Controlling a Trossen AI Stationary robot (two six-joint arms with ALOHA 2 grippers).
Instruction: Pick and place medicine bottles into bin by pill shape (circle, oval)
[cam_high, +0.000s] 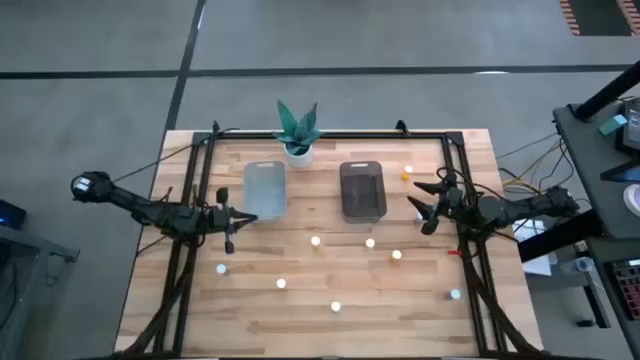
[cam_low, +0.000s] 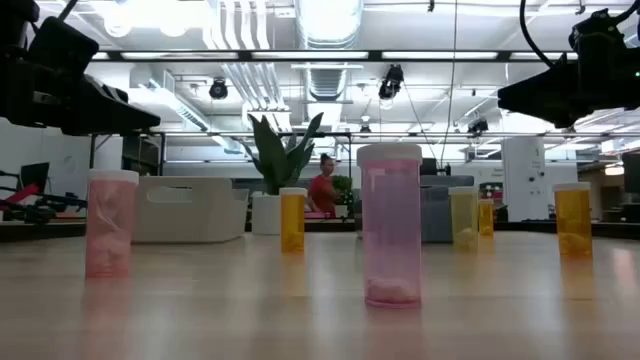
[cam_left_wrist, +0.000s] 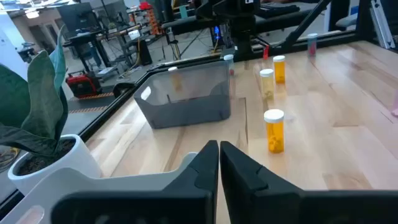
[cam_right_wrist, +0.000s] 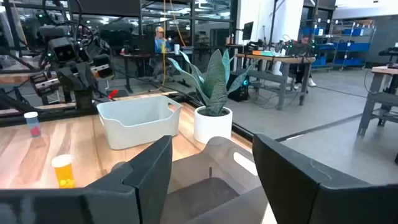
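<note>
Several small white-capped bottles stand upright on the wooden table: one orange at the far right, others across the middle and near side. The clear bin and the dark grey bin stand side by side at the far middle. My left gripper is shut and empty at the clear bin's near left corner; its wrist view shows the shut fingers. My right gripper is open and empty just right of the dark bin.
A green plant in a white pot stands behind the bins at the far edge. A black frame runs round the table's far and side edges. In the low view, pink and purple bottles stand nearest. A person is in the room behind.
</note>
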